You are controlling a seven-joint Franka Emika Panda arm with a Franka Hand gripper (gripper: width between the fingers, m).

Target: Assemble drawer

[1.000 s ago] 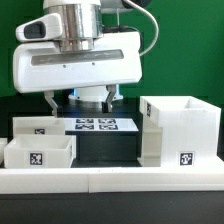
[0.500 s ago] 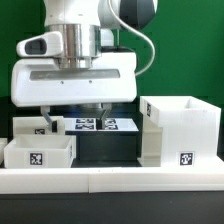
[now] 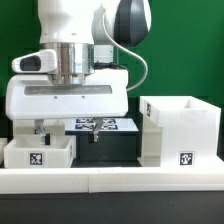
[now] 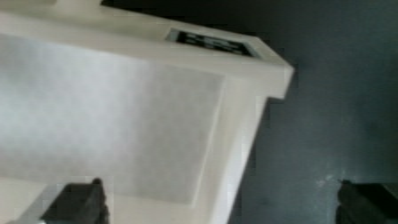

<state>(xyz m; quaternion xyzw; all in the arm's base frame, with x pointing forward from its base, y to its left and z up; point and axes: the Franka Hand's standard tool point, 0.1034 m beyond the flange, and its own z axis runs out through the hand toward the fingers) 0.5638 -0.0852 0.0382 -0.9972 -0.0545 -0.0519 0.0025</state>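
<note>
Two shallow white trays stand at the exterior view's left: the front one with its tag facing the camera, and the back one mostly hidden behind my hand. The tall white box stands at the exterior view's right. My gripper is open and empty, low over the trays' right-hand edge. In the wrist view a white tray with a tag fills most of the picture. The gripper straddles the tray's side wall: one finger is over the inside, the other over the dark table.
The long low white rail runs along the front of the table. The marker board lies flat between the trays and the tall box, partly behind my hand. A green wall stands at the back.
My hand has moved toward the exterior view's left and come down, from over the marker board to over the trays. The jaws stay open. No part has moved.
</note>
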